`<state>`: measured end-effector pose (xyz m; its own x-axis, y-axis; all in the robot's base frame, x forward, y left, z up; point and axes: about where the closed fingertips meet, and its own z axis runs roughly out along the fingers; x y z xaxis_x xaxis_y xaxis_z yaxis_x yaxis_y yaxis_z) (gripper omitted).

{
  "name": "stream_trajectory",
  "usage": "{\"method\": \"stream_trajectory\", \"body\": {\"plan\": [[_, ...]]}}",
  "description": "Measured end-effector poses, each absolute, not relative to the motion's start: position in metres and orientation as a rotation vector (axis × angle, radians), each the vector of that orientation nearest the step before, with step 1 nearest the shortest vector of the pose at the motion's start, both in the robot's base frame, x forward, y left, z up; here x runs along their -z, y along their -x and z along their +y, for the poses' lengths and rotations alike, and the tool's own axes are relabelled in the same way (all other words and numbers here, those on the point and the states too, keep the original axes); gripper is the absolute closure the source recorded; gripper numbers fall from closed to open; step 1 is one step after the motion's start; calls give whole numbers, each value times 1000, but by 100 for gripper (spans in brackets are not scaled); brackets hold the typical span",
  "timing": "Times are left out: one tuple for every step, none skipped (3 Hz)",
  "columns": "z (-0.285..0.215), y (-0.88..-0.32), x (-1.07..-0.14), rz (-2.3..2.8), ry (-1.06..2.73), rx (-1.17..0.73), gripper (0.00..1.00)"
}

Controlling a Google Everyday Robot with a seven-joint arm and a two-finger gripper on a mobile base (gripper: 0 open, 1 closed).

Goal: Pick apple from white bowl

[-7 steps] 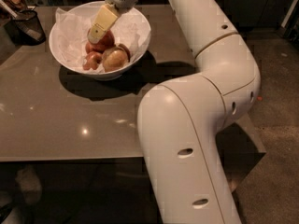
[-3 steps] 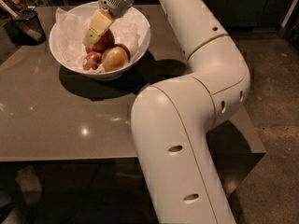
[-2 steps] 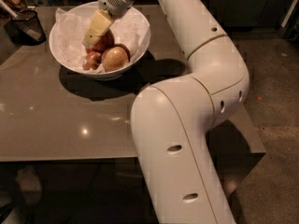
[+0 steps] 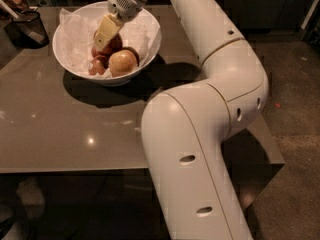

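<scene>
The white bowl (image 4: 151,40), lined with crinkled white paper, stands at the far left of the grey table (image 4: 60,129). In it lie the deep-red apple (image 4: 115,44), a yellow-tan apple (image 4: 123,62) in front of it, and smaller reddish apples (image 4: 97,65) at the left. My gripper (image 4: 106,33) reaches down into the bowl from above, right over the deep-red apple and covering part of it. I cannot tell whether it touches the apple.
A small black mesh basket (image 4: 29,27) stands at the table's far left corner. My white arm (image 4: 210,114) arches over the table's right half and hides it. The table's front edge runs along the lower left, with dark floor (image 4: 295,84) on the right.
The arm has shifted a little to the left and the gripper has sunk slightly deeper into the bowl, over the red apple. The fruit has not moved.
</scene>
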<state>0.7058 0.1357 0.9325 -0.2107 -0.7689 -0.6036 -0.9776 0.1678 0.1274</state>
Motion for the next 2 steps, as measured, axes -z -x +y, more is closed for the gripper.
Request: {"method": "stream_trajectory", "body": {"plan": [[136,-706,-932,2050,1653,-705,66],[136,-706,-932,2050,1653,-705,90]]}}
